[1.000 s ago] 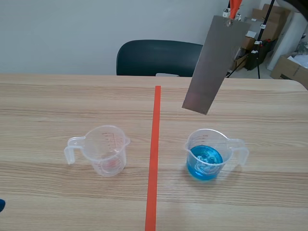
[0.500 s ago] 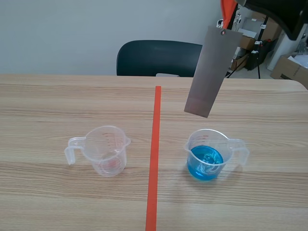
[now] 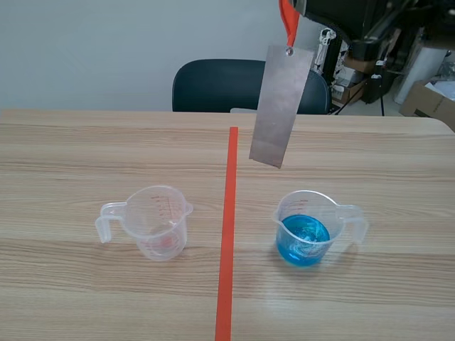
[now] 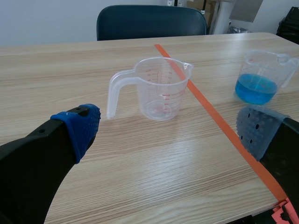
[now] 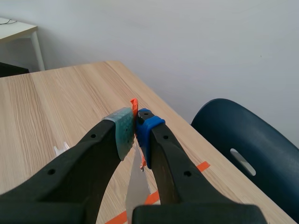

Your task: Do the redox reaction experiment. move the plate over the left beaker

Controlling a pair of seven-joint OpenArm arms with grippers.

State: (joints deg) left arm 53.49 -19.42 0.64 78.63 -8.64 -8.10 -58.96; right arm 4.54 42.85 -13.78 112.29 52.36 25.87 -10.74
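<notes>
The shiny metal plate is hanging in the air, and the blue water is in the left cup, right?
Not quite. The blue water is in the right cup, and the left cup looks empty. The metal plate does hang in the air, by its orange strap. The scene view shows this.

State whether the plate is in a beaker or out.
Out: the plate hangs from the right tool, its lower edge higher than the right beaker.
</notes>
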